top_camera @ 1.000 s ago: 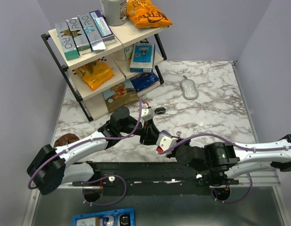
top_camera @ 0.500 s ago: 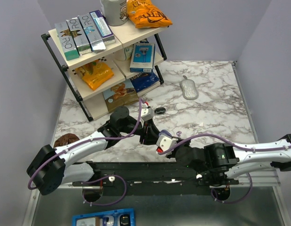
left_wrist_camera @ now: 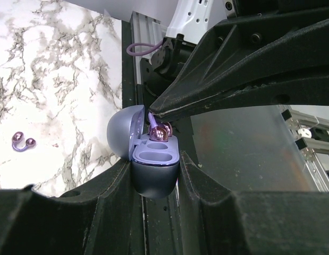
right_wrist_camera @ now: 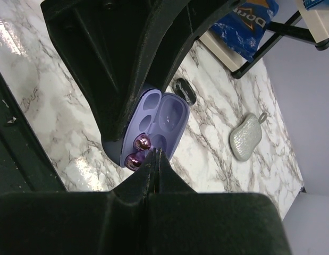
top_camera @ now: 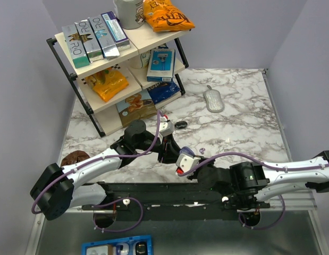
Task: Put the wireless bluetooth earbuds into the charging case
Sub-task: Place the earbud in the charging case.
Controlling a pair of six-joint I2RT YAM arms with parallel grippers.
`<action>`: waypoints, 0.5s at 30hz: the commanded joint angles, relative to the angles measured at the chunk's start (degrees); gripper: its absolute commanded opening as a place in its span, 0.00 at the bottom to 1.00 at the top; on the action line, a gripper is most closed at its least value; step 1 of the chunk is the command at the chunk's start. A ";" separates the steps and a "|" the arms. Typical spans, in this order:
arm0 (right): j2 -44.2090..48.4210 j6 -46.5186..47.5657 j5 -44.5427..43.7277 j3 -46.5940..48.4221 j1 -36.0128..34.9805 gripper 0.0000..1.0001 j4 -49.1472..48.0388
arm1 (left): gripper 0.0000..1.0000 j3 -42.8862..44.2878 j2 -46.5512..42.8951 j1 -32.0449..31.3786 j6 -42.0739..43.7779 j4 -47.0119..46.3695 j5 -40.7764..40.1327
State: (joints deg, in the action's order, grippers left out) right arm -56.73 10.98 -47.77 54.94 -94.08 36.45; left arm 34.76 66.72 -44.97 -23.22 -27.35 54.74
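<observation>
DESK: What has moved in the last second?

PHOTO: Very little. Seen from above, the right gripper (right_wrist_camera: 153, 154) has stayed close to the left gripper (left_wrist_camera: 156, 185), which has held its place. That reads as a pause rather than a carry.

DESK: What is each one holding?

PHOTO: The left gripper is clamped on the charging case (left_wrist_camera: 155, 169), the body pinched between its two fingers and the lid swung open. The right gripper's fingers are pressed together on the thin loop of a purple earbud (right_wrist_camera: 137, 150). It hangs right at their tips, at the case cavity farther out from the left gripper's palm. Whether it is fully seated, I cannot tell.

DESK: So where does the task stand?

PHOTO: The first bud looks close to release. The cavity nearer the left gripper's palm is bare. A second purple earbud (left_wrist_camera: 22, 142) lies on the marble table (left_wrist_camera: 63, 64), out to the side of the left gripper and apart from the case.

DESK: And how does the case look?

PHOTO: It is a small rounded clamshell in smooth periwinkle plastic, with two oval cavities side by side. The buds are glossy translucent purple, each a pair of beads joined by a loop.
</observation>
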 commanded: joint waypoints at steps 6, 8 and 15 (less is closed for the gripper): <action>-0.93 -0.87 2.24 -0.36 -1.45 0.01 -0.85 | 0.00 0.30 -0.54 0.67 0.11 -3.94 -0.25; -1.19 -0.88 2.24 -0.09 -1.63 0.01 -0.94 | 0.00 0.13 -0.45 0.67 0.11 -3.94 -0.34; -1.80 -1.31 1.63 0.61 -1.81 0.02 -0.94 | 0.00 -0.05 -0.36 0.67 0.11 -4.46 -0.51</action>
State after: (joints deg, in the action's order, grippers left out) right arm -57.78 10.92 -47.20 54.96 -95.26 35.42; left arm 34.70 66.74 -44.95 -23.46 -27.42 54.70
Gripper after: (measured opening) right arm 0.014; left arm 0.414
